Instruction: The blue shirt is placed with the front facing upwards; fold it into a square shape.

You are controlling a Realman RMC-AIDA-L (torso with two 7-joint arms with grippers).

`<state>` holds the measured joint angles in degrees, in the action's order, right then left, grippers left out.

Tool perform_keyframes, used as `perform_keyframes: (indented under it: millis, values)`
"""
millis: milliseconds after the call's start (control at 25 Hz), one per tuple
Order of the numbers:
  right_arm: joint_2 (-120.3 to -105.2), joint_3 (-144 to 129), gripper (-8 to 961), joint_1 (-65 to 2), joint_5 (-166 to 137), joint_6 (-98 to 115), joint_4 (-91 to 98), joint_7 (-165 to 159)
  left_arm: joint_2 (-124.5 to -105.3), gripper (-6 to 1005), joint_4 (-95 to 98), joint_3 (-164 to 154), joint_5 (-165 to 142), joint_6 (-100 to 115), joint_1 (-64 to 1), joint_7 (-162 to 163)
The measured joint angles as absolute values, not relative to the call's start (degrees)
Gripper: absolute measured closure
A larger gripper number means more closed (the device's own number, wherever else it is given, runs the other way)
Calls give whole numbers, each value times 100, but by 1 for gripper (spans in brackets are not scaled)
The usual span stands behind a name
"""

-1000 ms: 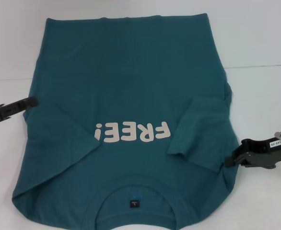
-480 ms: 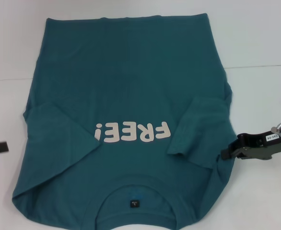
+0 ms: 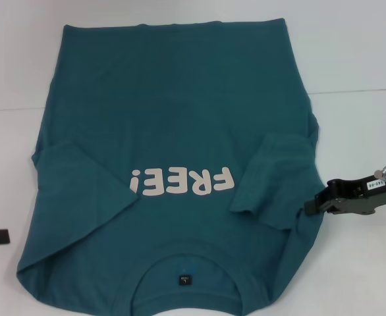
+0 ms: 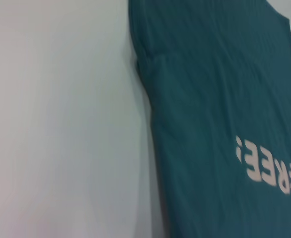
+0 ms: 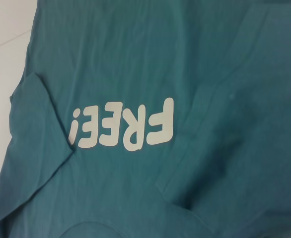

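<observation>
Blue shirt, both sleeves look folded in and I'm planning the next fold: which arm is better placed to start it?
Probably the right. Its pincer sits at the blue shirt's edge beside the folded sleeve. The left pincer is off the cloth, over the bare table near the head view's edge.

A plain white table (image 3: 358,59) fills the head view from edge to edge, its surface smooth and matte. A thin straight seam (image 3: 358,90) crosses it in the upper right of the frame and shows again at the far left, at about the same height. The light is soft and even, with only faint shadows. No walls, floor or windows show.
</observation>
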<state>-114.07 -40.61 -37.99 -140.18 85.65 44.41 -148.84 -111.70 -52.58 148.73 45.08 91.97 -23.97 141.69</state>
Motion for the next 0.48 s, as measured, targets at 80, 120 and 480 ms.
perform_keyframes:
  millis: [80, 120, 480]
  values:
    - [-11408, -4061, 901, -3793, -14018, 8570, 4451, -14881, -11168, 218, -5252, 14844, 4496, 9355, -2406, 14189]
    - [-11408, -4061, 901, -3791, -14018, 8570, 4451, -14877, -11168, 218, -5251, 14839, 4483, 9411, -2412, 14202]
    - [-11408, -4051, 902, -3785, -14019, 8589, 4456, -14806, -11209, 219, -5106, 14713, 4434, 9584, -2467, 14342]
